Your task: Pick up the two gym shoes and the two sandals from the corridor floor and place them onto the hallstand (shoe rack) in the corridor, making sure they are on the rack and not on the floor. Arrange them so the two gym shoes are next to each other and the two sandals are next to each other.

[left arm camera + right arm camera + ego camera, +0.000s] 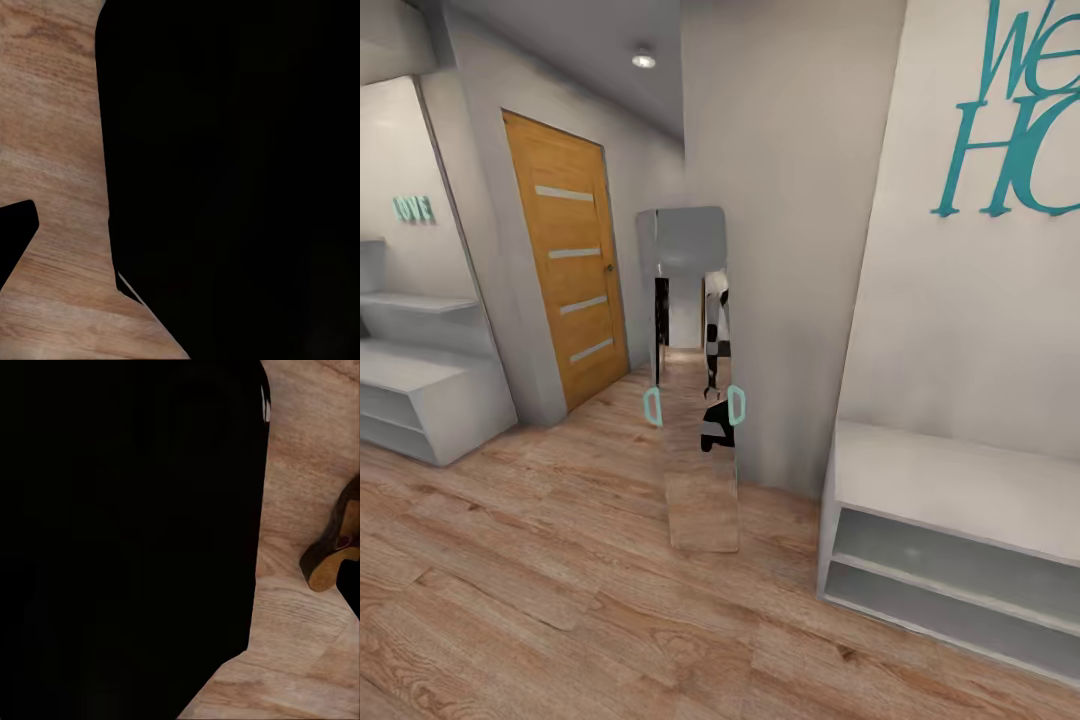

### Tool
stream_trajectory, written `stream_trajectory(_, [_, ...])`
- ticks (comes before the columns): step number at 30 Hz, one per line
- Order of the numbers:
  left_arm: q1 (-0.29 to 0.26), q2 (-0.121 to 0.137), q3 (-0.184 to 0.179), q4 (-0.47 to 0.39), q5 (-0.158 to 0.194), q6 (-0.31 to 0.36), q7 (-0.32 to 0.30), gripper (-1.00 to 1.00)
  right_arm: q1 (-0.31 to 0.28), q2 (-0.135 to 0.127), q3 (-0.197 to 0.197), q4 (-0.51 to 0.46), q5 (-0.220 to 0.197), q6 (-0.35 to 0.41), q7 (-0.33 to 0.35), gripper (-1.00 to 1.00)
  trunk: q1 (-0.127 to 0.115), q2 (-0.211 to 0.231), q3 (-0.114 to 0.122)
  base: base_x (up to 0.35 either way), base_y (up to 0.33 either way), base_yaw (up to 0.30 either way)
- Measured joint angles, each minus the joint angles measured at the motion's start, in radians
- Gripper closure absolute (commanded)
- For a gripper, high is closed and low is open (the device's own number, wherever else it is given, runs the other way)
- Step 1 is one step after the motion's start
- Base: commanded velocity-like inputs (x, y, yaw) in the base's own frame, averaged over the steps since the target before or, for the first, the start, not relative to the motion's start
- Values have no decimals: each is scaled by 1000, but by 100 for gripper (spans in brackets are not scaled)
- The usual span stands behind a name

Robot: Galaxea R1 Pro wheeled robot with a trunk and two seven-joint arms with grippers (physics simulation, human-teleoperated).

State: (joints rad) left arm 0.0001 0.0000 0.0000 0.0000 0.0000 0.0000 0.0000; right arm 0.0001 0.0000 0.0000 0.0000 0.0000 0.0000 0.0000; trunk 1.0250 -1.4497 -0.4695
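Observation:
The hallstand (420,385) stands at the left of the head view, a light-grey unit with a low shelved base and floating shelves on its back panel. Light brown plank corridor floor (560,580) spreads in front of it. In the right wrist view, part of one dark brown sandal (334,551) with a tan sole lies on the floor near the frame edge. Large black shapes of my own body cover much of both wrist views. A small dark wedge (15,236) at the edge of the left wrist view may be a finger; the jaws' state is unreadable.
A plain low grey two-shelf bench (960,540) stands at the right under teal wall lettering. A tall mirror (695,400) leans on the wall corner straight ahead, showing my reflection. An orange wooden door (570,260) is at the back left.

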Motion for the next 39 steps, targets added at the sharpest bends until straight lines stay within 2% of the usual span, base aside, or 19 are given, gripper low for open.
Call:
stream_trajectory(3, [4, -1, 1, -8, 1, -1, -1, -100, -11, 11, 1, -11, 2, 10, -3, -100, 0, 0, 0, 0, 0, 0])
stream_trajectory(19, [4, -3, 0, -14, 6, -4, -1, -100, -68, 21, 3, -39, 1, 9, -3, -100, 0, 0, 0, 0, 0, 0])
stream_trajectory(39, [3, -2, -1, -18, 6, -5, -1, -100, -78, 23, 2, -47, 1, 8, -4, -100, 0, 0, 0, 0, 0, 0])
